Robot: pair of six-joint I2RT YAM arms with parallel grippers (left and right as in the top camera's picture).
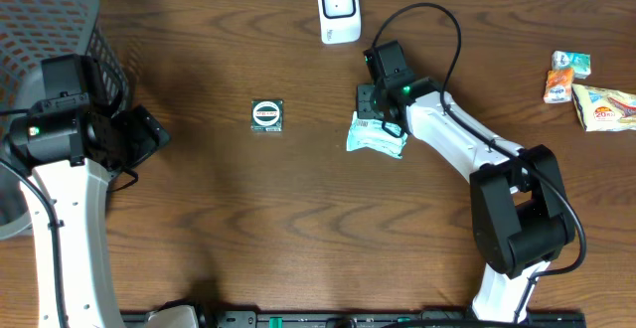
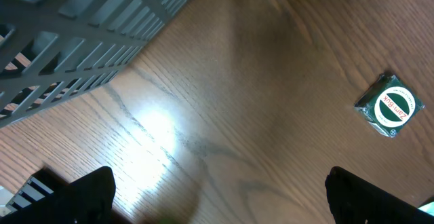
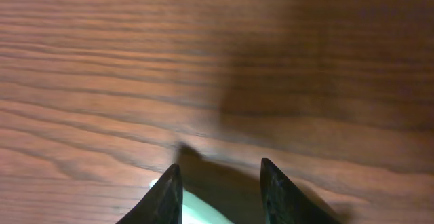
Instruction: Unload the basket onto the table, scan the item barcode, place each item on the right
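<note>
Reading "Zam-Buk", the tin lies free; left fingers, right fingers both released.

The overhead camera looks straight down on the whole table. Wrist cameras face the table closely; left wrist and overhead share the green packet.

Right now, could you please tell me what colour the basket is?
The basket is grey, with slotted walls; the left wrist view shows it best.

Pale green packet (crumpled) lies flat, apart from upright white scanner.
</note>
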